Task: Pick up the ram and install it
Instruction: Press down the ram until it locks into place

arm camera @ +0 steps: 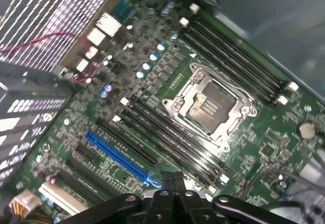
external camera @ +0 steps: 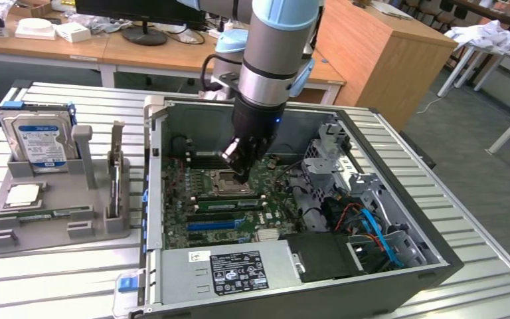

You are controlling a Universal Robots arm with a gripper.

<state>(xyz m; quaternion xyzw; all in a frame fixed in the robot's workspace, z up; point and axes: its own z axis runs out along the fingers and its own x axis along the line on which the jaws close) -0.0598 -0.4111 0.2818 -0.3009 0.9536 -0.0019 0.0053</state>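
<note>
Gripper (external camera: 240, 161) inside computer case (external camera: 432, 259), above motherboard (arm camera: 167, 82) | fingers pressed together, holding nothing | ram (external camera: 47, 214) in grey holder (external camera: 7, 242), well apart | risk: snagging red cable (arm camera: 35, 40) or socket (arm camera: 208, 107).

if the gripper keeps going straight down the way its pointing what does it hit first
Most likely the motherboard inside the open computer case: the gripper points down near the empty processor socket and the black memory slots beside it. Which it meets first is unclear, since depth is hard to judge.
</note>
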